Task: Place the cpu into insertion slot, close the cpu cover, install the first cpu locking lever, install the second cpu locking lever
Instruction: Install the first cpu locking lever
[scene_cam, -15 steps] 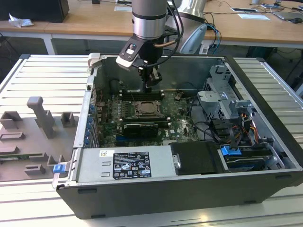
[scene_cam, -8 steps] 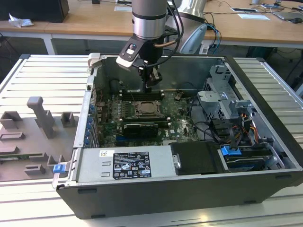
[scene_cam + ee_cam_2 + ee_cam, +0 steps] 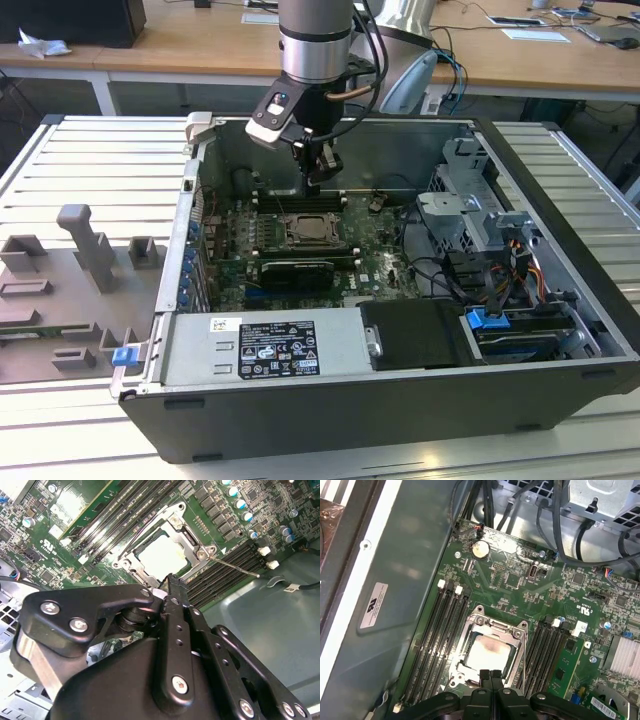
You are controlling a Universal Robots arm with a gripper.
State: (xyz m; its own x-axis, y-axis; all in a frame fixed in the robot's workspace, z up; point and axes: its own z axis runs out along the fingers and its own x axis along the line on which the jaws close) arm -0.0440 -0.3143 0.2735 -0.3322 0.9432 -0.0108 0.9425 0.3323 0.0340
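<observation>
The cpu (image 3: pixel 487 653) (image 3: pixel 162 555) lies flat in its socket on the green motherboard (image 3: pixel 520 580), its pale metal top showing. The cpu cover (image 3: pixel 496 626) (image 3: pixel 176 524), a silver frame, lies down around its edges. In the second wrist view a thin metal locking lever (image 3: pixel 235 566) juts out from a socket corner over the memory slots. My gripper (image 3: pixel 318 178) (image 3: pixel 170 580) (image 3: pixel 490 673) hangs just above one edge of the socket (image 3: pixel 305 230), shut, with nothing between its black fingers.
The motherboard sits inside an open computer case (image 3: pixel 560 200). Memory slots (image 3: pixel 442 625) flank the socket on both sides. A graphics card (image 3: pixel 295 270), a power supply (image 3: pixel 270 345), a drive cage (image 3: pixel 470 200) and loose cables (image 3: pixel 450 270) surround it. Grey fixtures (image 3: pixel 90 250) stand outside, at the exterior view's left.
</observation>
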